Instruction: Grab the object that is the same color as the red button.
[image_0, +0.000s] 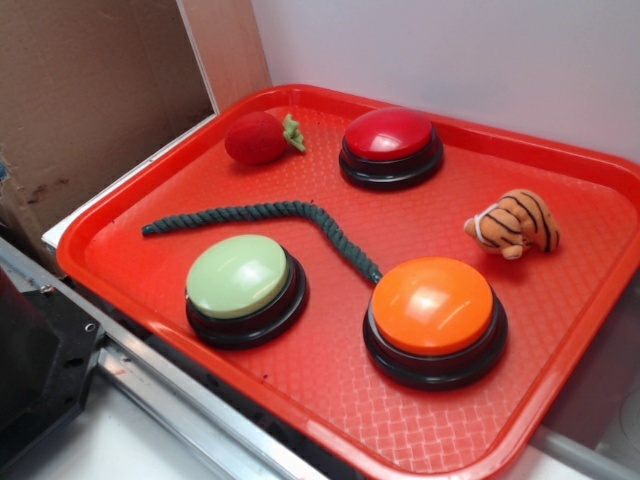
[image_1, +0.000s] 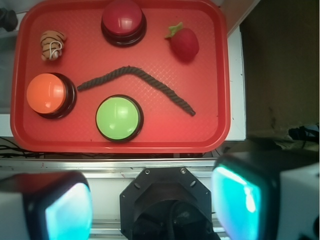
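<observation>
- Wrist view: gripper (image_1: 152, 202) fills the bottom of the frame, its two fingers (image_1: 60, 212) spread wide apart at lower left and lower right, nothing between them. It does not show in the exterior view.
- Arm base (image_1: 167, 200) sits between the fingers, at bottom centre of the wrist view.
- Gripper hangs off the tray (image_1: 220, 100), on its near side; a metal rail (image_1: 110, 167) runs between gripper and tray edge.
- Strawberry (image_1: 184, 42) is well apart from the gripper, far up and slightly right in the wrist frame, in the tray's upper right corner. Untouched.
- Tray contents in the wrist view, near to far:
- Green button (image_1: 118, 117), lower centre, closest to the gripper.
- Orange button (image_1: 47, 94), lower left.
- Rope (image_1: 140, 80) lies in a bent line across the middle, from near the orange button to right of the green button.
- Tiger (image_1: 52, 44), upper left.
- Red button (image_1: 123, 19), top centre, left of the strawberry, apart from it.
- Exterior view: tray (image_0: 330, 430) is seen from the other side, so left and right are flipped.
- Green button (image_0: 242, 285) lower left, orange button (image_0: 433, 315) lower right, rope (image_0: 270, 215) between, one end close beside the orange button.
- Tiger (image_0: 513, 225) at right edge.
- Strawberry (image_0: 260, 137) upper left, lying on its side, green top pointing toward the red button (image_0: 390, 145).
- All six items rest on the tray floor, none stacked.
</observation>
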